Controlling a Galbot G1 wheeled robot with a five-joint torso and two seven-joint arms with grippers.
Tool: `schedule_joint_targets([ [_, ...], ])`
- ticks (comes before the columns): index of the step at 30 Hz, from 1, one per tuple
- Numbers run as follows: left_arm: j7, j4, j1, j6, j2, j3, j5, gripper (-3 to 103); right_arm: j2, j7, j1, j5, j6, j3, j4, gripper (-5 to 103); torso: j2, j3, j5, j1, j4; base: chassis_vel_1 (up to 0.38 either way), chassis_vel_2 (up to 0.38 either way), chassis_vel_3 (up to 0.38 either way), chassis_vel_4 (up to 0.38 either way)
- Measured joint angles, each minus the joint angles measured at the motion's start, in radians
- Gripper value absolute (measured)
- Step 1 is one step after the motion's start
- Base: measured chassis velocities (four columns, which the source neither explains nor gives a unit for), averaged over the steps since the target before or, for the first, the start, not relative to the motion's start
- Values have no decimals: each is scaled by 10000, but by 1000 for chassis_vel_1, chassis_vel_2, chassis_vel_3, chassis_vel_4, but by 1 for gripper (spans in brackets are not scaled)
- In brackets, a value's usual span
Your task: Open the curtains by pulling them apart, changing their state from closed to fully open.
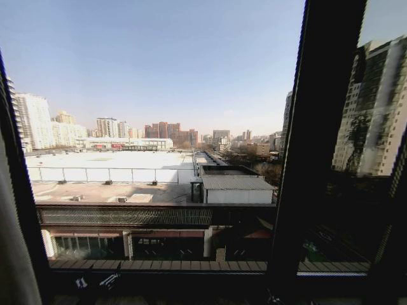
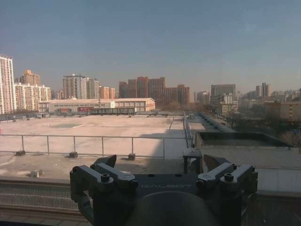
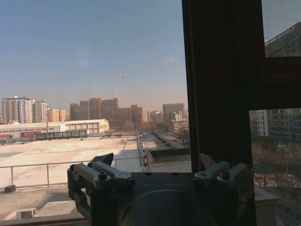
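Though dim, curtain (image 1: 14, 254) bunched leftward (both pincers empty, agape).

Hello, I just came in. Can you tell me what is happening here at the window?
The robot faces a window and the view outside is uncovered. One curtain hangs bunched at the far left edge, beside the dark window frame. The left gripper and the right gripper both point at the glass with fingers apart and nothing between them. Neither touches any fabric, so the curtains look already pulled open.
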Motion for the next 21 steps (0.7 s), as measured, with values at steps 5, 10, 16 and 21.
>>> schedule_joint_targets([
  [5,0,38,-4,-12,121,-42,-111,100,-95,13,37,64,-8,-4,-15,100,0,0,-1,0,0,0,0,0,0],
  [10,2,68,-40,-12,125,-29,-183,100,-35,12,-26,54,-14,-52,59,100,0,0,0,0,-2,0,0,0,0],
  [16,19,151,-81,-4,70,23,-213,100,-17,16,-59,40,-6,12,191,100,0,0,-2,0,0,0,0,0,0],
  [21,38,267,-194,-2,110,30,-206,100,18,22,-88,-53,122,49,190,100,0,0,-1,0,-1,0,0,0,0],
])
